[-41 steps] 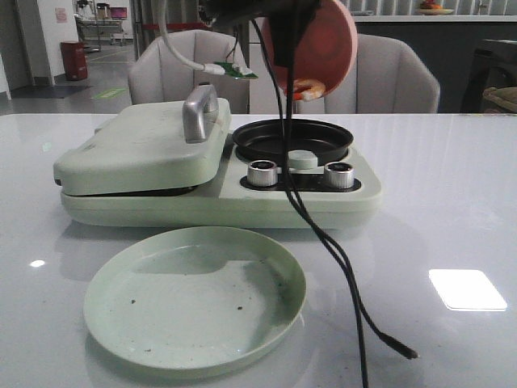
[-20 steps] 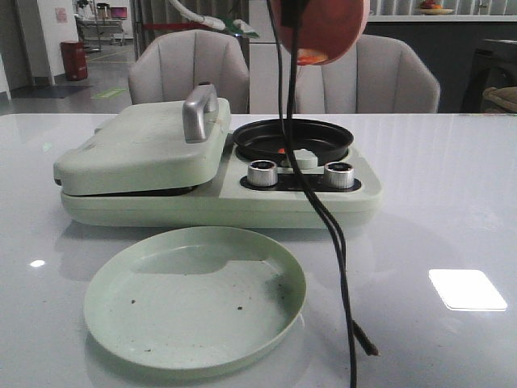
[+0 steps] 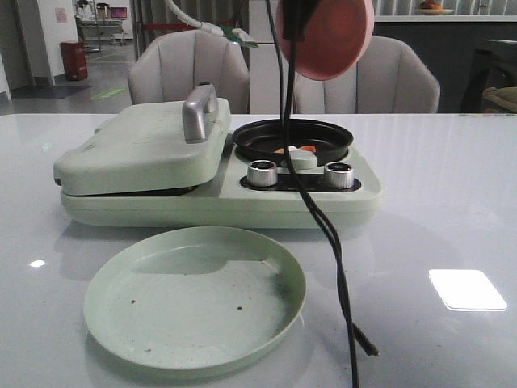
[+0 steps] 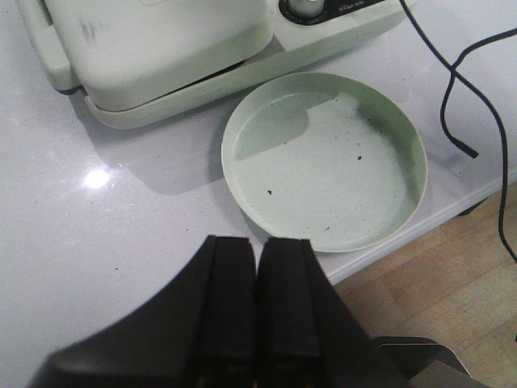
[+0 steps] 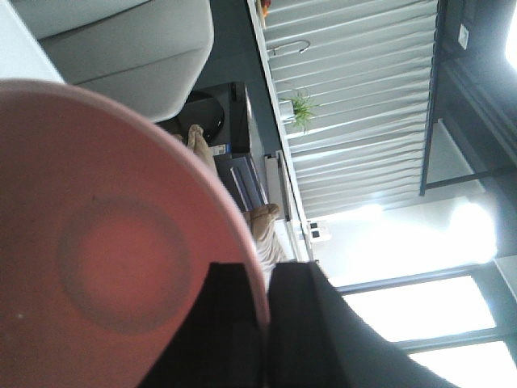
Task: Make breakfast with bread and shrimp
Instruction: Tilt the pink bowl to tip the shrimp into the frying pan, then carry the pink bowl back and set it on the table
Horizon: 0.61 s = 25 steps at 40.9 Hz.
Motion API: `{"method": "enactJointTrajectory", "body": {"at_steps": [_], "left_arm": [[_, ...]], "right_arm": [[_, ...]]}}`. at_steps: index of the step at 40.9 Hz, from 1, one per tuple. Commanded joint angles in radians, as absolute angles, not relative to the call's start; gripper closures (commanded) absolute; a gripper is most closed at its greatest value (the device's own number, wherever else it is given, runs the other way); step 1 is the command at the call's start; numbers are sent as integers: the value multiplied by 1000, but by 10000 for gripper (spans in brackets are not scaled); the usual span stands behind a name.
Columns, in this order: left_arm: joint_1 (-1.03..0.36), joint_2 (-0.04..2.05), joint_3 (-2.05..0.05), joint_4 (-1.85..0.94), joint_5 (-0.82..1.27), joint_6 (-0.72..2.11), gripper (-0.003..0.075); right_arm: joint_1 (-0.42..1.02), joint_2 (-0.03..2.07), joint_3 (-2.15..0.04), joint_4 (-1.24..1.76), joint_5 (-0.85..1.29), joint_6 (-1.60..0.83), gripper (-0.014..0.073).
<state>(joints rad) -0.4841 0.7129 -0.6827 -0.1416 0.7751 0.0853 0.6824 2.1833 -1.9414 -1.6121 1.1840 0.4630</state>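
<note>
Plate of pale green plastic, round and shallow, sits at the near edge of the glossy white table, bare but for dark crumbs. Black cable trails down across the table just right of it. Behind the plate stands a pale green breakfast maker, its hinged lid with a silver handle closed over the left half; no bread visible. On the right half, a round black pan holds the small orange-red shrimp, just behind a pale green knob and two silver dials. Left gripper: black fingers pressed together, nothing between them, hovering off the near table edge. Right gripper: fingers clamped on the rim of a pink round plate, held tilted on edge high above the pan
</note>
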Motion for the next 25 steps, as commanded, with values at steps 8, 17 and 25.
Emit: {"method": "enactJointTrajectory", "body": {"at_steps": [8, 17, 25], "left_arm": [[-489, 715, -709, -151, 710, 76, 619], [-489, 715, -709, -151, 710, 76, 619], [-489, 715, -709, -151, 710, 76, 619]], "right_arm": [[623, 1992, -1968, -1302, 1289, 456, 543], [417, 1825, -1847, -858, 1259, 360, 543], [166, 1665, -1566, -480, 1110, 265, 543]]}}
